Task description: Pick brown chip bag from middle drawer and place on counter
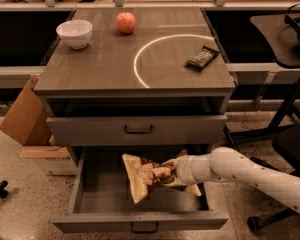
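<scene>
**Bag to the left of my pincer, table above and farther back**

Starting at the left of the open grey middle drawer [140,222], the tray floor is bare up to the crinkly brown chip bag with pale yellow-tan ends [141,178]. The bag is in the middle of the tray and looks tipped up on edge, not lying flat. Its pale left end fans out wide. Its long axis runs roughly left to right, towards me, and the other pale end shows low on the right, just beneath my wrist.

My pincer [169,173] comes in from the right and meets the bag's crumpled dark middle. Its tip is sunk into the folds, and it is clamped on the bag. The way the bag stands up shows the hold. My white arm [240,171] stretches off to the right behind it.

What matters for the lift is what lies overhead. The closed grey drawer front with the dark curved handle [135,130] is just above and beyond the bag, and the flat grey-brown wood-grain table [100,69] is above that again.

I judge the bag has to come towards the near side first and then rise, so that its wide left end clears that front and the table's near edge.
</scene>
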Controlling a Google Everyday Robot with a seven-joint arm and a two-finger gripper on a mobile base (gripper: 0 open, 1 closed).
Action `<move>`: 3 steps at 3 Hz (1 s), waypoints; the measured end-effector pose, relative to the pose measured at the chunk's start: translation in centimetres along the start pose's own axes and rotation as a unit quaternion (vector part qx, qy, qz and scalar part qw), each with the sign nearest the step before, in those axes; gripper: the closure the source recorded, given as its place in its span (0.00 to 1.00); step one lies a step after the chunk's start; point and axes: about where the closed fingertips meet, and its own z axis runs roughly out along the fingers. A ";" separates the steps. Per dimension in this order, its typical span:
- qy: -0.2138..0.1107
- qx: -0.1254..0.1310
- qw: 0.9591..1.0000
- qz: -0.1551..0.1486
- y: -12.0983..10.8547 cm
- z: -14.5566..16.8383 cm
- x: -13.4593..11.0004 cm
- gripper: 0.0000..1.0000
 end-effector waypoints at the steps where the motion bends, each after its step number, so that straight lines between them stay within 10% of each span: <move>1: -0.010 -0.003 1.000 -0.012 0.4 -4.9 -0.2 1.00; 3: -0.020 -0.010 0.999 -0.046 0.3 -7.1 -2.1 1.00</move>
